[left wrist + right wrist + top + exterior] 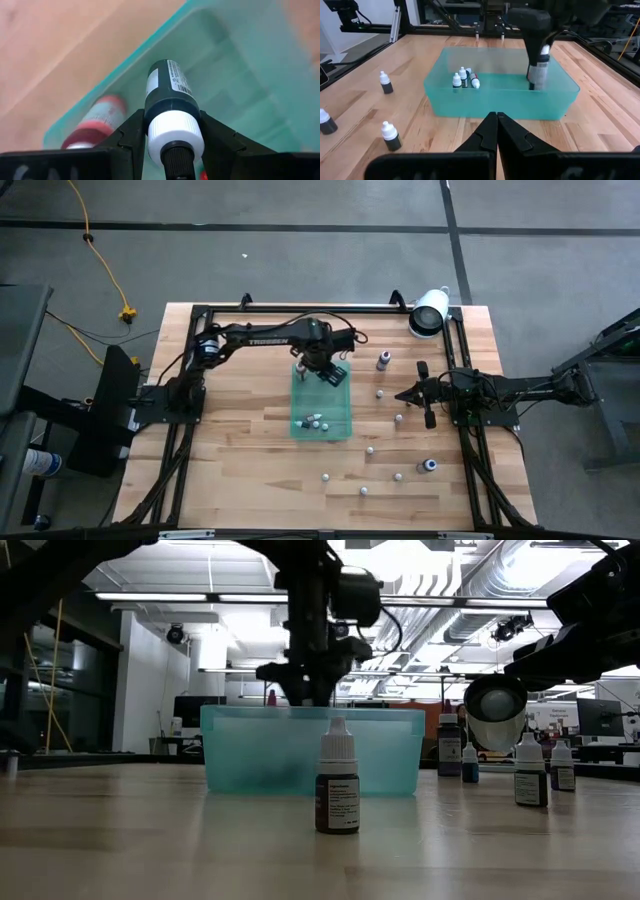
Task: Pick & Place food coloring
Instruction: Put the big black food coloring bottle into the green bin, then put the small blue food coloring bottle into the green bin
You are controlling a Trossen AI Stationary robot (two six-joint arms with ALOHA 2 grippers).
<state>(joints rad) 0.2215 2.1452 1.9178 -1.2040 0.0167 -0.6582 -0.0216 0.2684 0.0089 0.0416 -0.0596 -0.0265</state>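
Left wrist view showed the left gripper (174, 135) clamped on a dark food-coloring bottle (167, 92) over the green tray (240, 60), a red-labelled bottle (97, 122) lying beside; the right gripper (496, 131) waited closed nearby.

An open-plan lab: exposed ceiling ducts (520, 590), monitors (600, 718) on desks, taped concrete floor (300, 260).
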